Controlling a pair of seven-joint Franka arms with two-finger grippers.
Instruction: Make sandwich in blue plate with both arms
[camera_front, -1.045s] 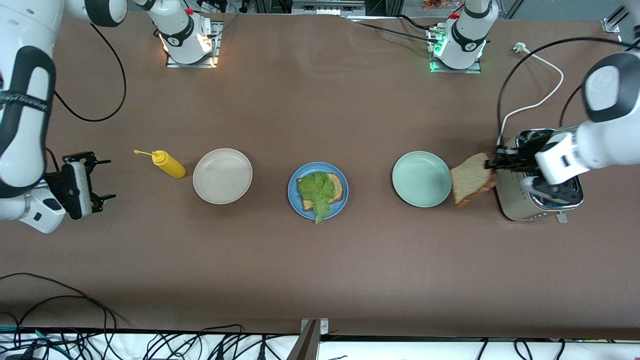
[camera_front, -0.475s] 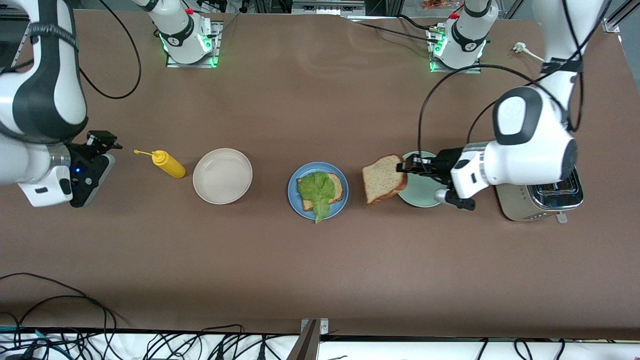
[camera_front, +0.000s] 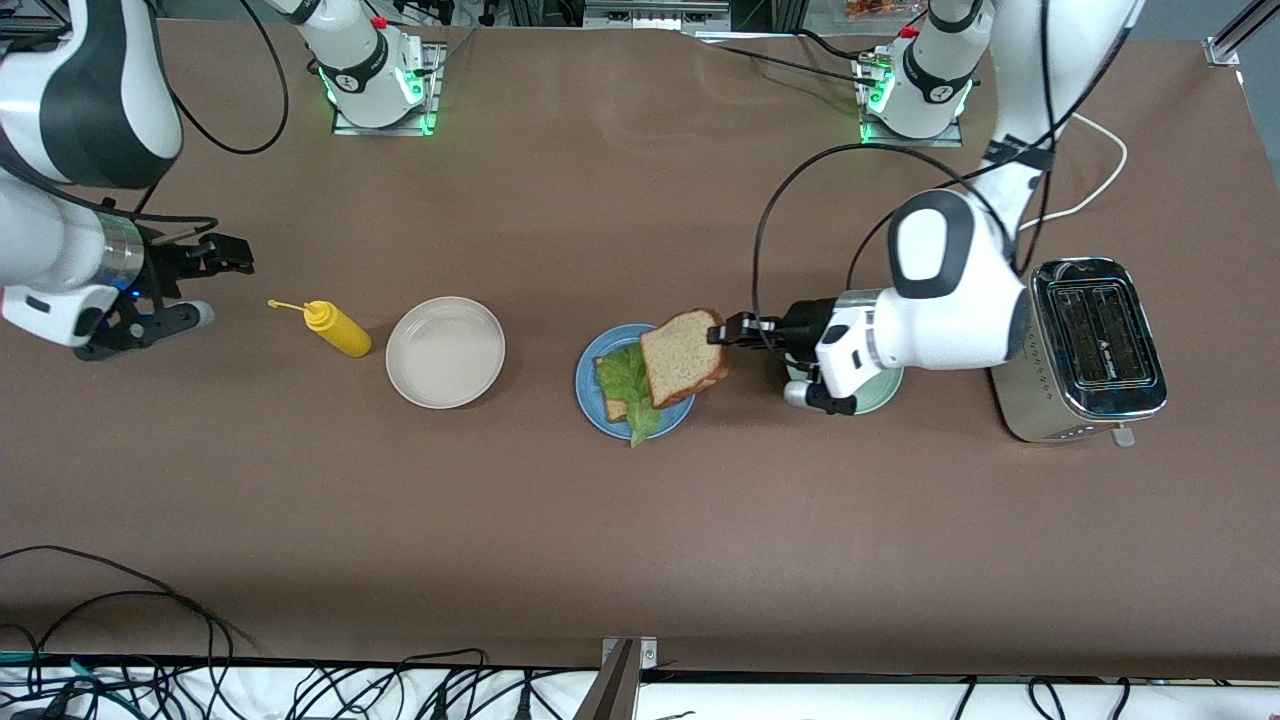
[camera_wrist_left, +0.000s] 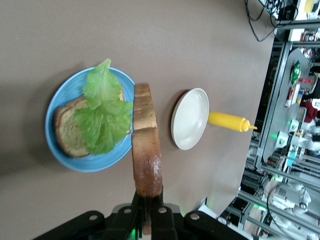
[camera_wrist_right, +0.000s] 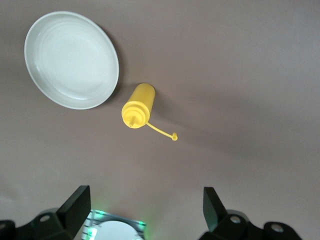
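Your left gripper (camera_front: 722, 333), jaws clamped on the top bread slice (camera_front: 683, 356), has carried it from the toaster (camera_front: 1085, 347) to over the blue plate (camera_front: 590, 400), where lettuce (camera_front: 624, 372) lies on the bottom slice (camera_wrist_left: 67, 132). Lowering and releasing should finish the sandwich. Your right gripper (camera_wrist_right: 147, 207) waits open over the table near the mustard bottle (camera_front: 336, 328).

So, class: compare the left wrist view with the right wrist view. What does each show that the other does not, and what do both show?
Only the left wrist view shows the blue plate with a bread slice and lettuce leaf on it, and the left gripper shut on a second toast slice held over the plate. Only the right wrist view shows the right gripper, its fingers open, over bare table. Both show the beige plate and the yellow squeeze bottle lying beside it.
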